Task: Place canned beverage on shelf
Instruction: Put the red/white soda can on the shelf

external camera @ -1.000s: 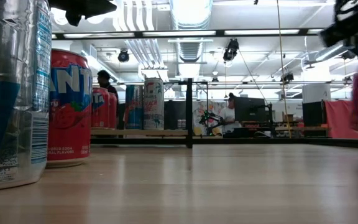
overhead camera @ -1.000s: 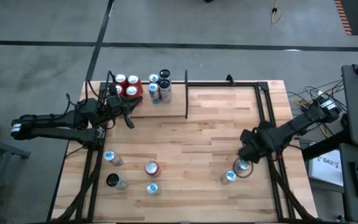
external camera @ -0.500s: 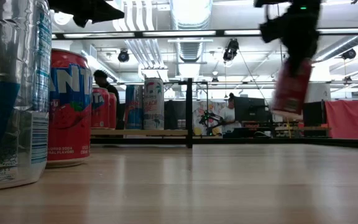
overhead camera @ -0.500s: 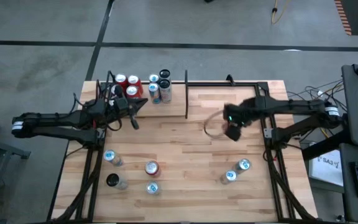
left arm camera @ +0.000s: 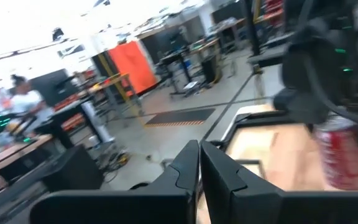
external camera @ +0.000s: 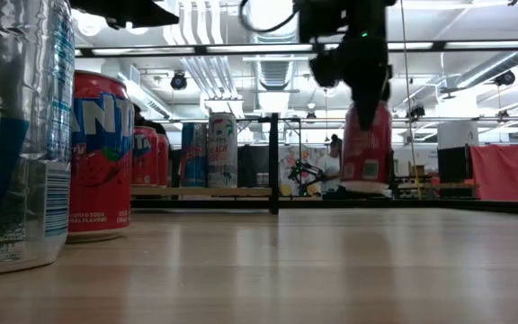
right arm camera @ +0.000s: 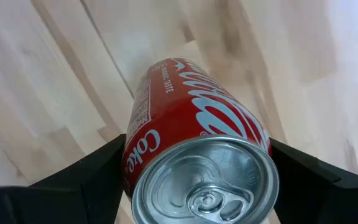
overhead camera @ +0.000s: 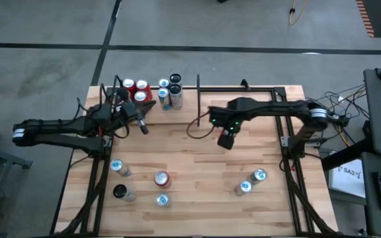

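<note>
Above desk centre: right claw clamps red Coke can by its sides, can upright, clear of wood. Beyond claw, shelf: narrow black-framed bay already holding several cans. Left claw pinched closed, empty, hovering just before shelf opening. Loose cans near desk front edge.

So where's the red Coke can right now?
The Coke can is held up off the table in the right gripper, over the middle of the table, just right of the shelf's black post in the high view.
</note>
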You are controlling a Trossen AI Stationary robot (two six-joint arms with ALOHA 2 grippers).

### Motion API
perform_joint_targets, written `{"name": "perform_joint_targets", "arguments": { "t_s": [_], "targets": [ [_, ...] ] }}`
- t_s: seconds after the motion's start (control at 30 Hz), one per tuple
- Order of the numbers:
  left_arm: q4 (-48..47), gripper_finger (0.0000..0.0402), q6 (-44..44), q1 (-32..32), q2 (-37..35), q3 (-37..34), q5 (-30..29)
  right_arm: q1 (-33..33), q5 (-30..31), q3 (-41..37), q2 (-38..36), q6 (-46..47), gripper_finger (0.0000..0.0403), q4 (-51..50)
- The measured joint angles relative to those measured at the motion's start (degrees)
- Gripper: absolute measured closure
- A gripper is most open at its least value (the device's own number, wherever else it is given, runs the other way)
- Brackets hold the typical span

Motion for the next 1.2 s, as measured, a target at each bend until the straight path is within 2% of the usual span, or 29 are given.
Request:
{"name": "perform_joint_targets", "arguments": {
  "t_s": [0.17, 0.33, 0.43, 0.53, 0.87, 1.2],
  "targets": [
    [-1.82, 0.0402, 1.0, 0.0, -0.11, 0.0, -3.04, 0.11, 0.03, 6.02, 6.89, -0.1, 0.0103, -1.12],
    [-5.22, 0.0402, 1.35, 0.0, -0.13, 0.0, -3.89, 0.09, 0.18, 10.8, 11.46, 8.99, 0.0103, -2.49],
    [-4.16, 0.0402, 5.67, 0.0, -0.15, 0.21, -5.2, 0.11, 0.01, 13.3, 13.05, 14.4, 0.0103, -3.72],
    [-7.22, 0.0402, 6.71, 0.0, -0.62, 1.05, -7.3, 0.11, 0.01, 14.89, 14.16, 17.95, 0.0103, -4.38],
    [-12.16, 0.0402, 5.5, -0.02, -2.32, 0.83, -8.24, 0.25, 0.06, 15.61, 16.75, 24.73, 0.0103, -4.58],
    [-12.0, 0.0402, 6.53, -0.02, -3.41, 0.83, -8.24, 0.37, -0.02, 15.59, 17.76, 24.73, 0.0103, -4.47]
  ]
}}
